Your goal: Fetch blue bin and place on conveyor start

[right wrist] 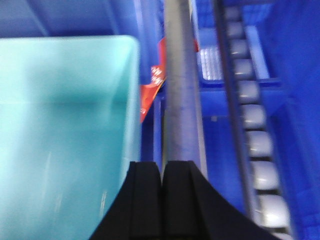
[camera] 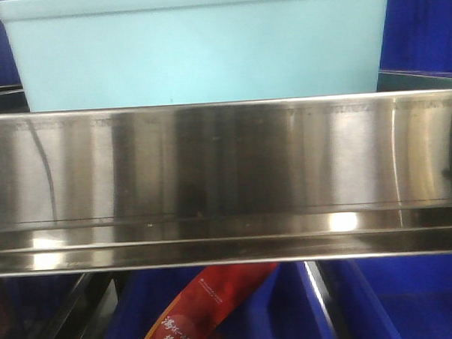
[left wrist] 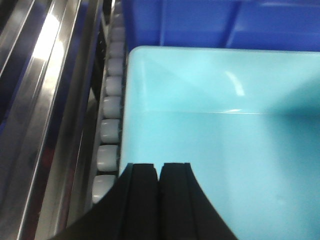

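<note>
Blue bin (camera: 198, 54) rests on the shelf behind the steel rail (camera: 226, 162), not yet lifted. Left gripper (left wrist: 160, 167) and right gripper (right wrist: 162, 166), both clenched, hover behind that rail at opposite bin walls, probably for a two-sided lift.

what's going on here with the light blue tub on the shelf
A two-armed robot is at a shelf, going for the blue bin, which sits behind the steel shelf rail among dark blue crates. The left gripper is at the bin's left wall, beside a row of rollers, and the right gripper is at its right wall. Both pairs of fingers look closed together; whether they pinch the rim is unclear. The bin looks empty, and roller conveyor tracks are in view.
</note>
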Controlling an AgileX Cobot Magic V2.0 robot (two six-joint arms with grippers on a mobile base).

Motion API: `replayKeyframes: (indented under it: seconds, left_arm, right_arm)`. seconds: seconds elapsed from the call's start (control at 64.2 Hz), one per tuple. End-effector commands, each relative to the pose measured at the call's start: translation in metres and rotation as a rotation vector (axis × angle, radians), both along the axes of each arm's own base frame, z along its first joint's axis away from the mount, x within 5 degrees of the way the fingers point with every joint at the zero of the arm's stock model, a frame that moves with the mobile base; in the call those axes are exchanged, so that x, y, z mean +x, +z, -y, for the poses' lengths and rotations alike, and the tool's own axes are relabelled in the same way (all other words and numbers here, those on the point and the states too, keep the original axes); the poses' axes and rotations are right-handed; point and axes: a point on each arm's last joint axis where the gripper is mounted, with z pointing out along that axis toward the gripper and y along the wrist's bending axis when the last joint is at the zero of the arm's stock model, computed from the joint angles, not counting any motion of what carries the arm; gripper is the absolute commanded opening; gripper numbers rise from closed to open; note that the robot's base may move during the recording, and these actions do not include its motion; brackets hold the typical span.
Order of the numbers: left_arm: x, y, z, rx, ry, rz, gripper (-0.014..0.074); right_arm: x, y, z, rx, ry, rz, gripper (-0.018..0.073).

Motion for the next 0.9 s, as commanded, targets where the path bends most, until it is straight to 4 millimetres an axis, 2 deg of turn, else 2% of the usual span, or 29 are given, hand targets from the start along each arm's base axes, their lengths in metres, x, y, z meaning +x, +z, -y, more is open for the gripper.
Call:
replayKeyframes:
  seconds: [0.0, 0.094, 0.187, 0.265, 0.327, 0.39, 0.452, 0.748, 0.888]
  left_arm:
    - [0.004, 0.002, -0.007, -0.02, 0.036, 0.003, -0.0109]
    - [0.006, 0.002, -0.013, -0.02, 0.054, 0.003, -0.0055]
    - [0.007, 0.002, -0.019, 0.004, 0.054, 0.0, 0.0095]
    - [0.008, 0.001, -0.021, 0.009, 0.055, -0.002, 0.0214]
    - [0.008, 0.001, -0.02, 0.008, 0.054, 0.001, 0.0266]
    - [0.011, -0.002, -0.019, 0.009, 0.051, -0.002, 0.0263]
    - [0.015, -0.007, -0.019, 0.01, 0.055, -0.015, 0.0247]
    - [0.032, -0.032, -0.019, 0.018, 0.059, -0.083, 0.0232]
    - [0.037, -0.041, -0.016, 0.018, 0.055, -0.109, 0.0232]
  right_arm:
    - [0.007, -0.001, -0.006, -0.017, 0.008, -0.005, -0.0143]
    - [0.013, -0.004, -0.007, -0.02, 0.006, -0.016, -0.0143]
    - [0.014, -0.004, -0.008, -0.022, 0.007, -0.018, -0.0128]
    - [0.014, -0.004, -0.008, -0.023, 0.008, -0.018, -0.0034]
    - [0.014, -0.004, -0.008, -0.023, 0.008, -0.018, 0.0097]
    - [0.015, -0.005, -0.008, -0.02, 0.009, -0.016, 0.0225]
    - [0.017, -0.007, -0.009, -0.019, 0.011, -0.016, 0.0276]
    - [0.034, -0.036, -0.016, -0.012, 0.014, -0.09, 0.0275]
    - [0.038, -0.044, -0.017, -0.02, 0.013, -0.116, 0.0275]
